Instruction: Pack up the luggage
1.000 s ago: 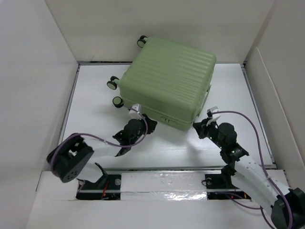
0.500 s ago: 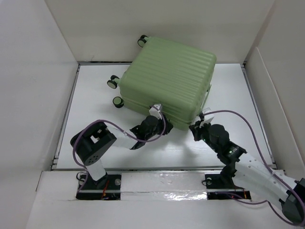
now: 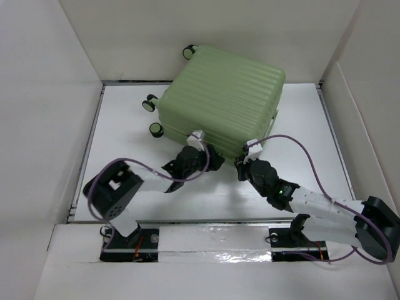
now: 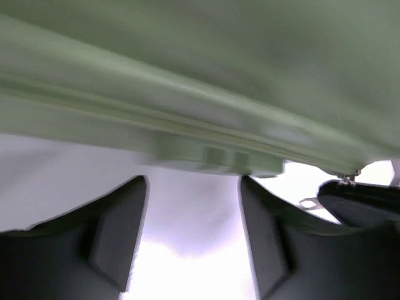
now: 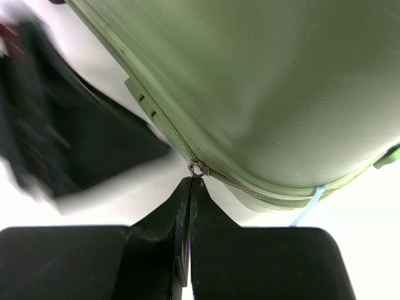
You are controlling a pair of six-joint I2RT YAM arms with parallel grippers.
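Observation:
The luggage (image 3: 225, 100) is a light-green ribbed hard-shell suitcase lying flat and closed at the back of the table, wheels (image 3: 150, 104) to the left. My left gripper (image 3: 209, 157) is at its near edge, open, with nothing between the fingers (image 4: 119, 237). It faces the green lock block (image 4: 219, 159) under the luggage's (image 4: 219, 75) edge. My right gripper (image 3: 240, 166) is just right of it, shut on the metal zipper pull (image 5: 195, 169) at the luggage's (image 5: 281, 81) seam. In its own view the right gripper (image 5: 190, 182) pinches the pull's tab.
White walls (image 3: 50, 125) box in the table on the left, back and right. A thin light-blue strip (image 5: 306, 209) sticks out of the seam near the corner. Purple cables (image 3: 300, 147) loop over both arms. The white table surface (image 3: 125, 137) lies to the left of the grippers.
The left gripper moved right along the suitcase's near edge and opened its jaws. The right gripper slid left along that edge, still shut at the zipper.

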